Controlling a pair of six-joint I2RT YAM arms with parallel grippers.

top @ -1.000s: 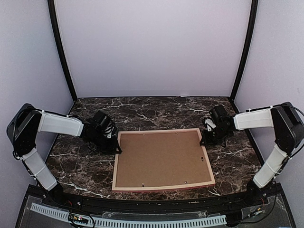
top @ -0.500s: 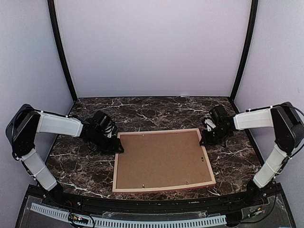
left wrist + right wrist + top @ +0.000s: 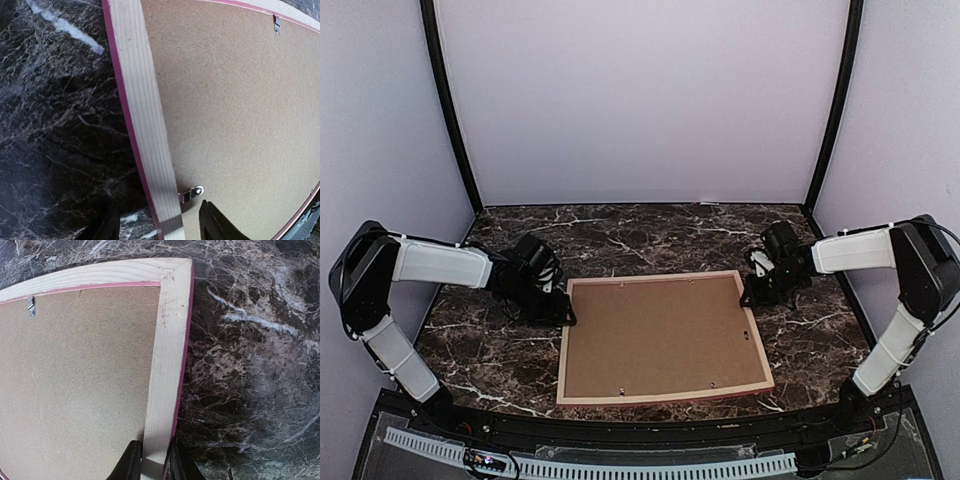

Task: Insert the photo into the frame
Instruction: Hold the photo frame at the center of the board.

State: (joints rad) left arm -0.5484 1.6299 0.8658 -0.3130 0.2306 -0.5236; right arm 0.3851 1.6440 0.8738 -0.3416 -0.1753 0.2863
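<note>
Dark marble tabletop [image 3: 650,225] veined with white runs back to pale lilac walls. At its middle lies the large, thin rectangular picture frame [image 3: 660,394], face down, so its pale bare wood back is up and only a pink line shows along the outer edges. A plain brown hardboard backing board [image 3: 660,335] sits inside it, with small metal clips [image 3: 192,192] at its border.

My left gripper [image 3: 560,310] is at the left rail, near the far left corner. Seen from the left wrist, its jaws stand well apart, one fingertip [image 3: 111,226] over the marble and the other over the backing board. The rail passes between them with a gap on each side, so they hold nothing.

My right gripper [image 3: 752,295] is at the right rail, just below the far right corner. Its jaws stand narrow, both fingertips [image 3: 131,461] snug against the wood, gripping the rail.
</note>
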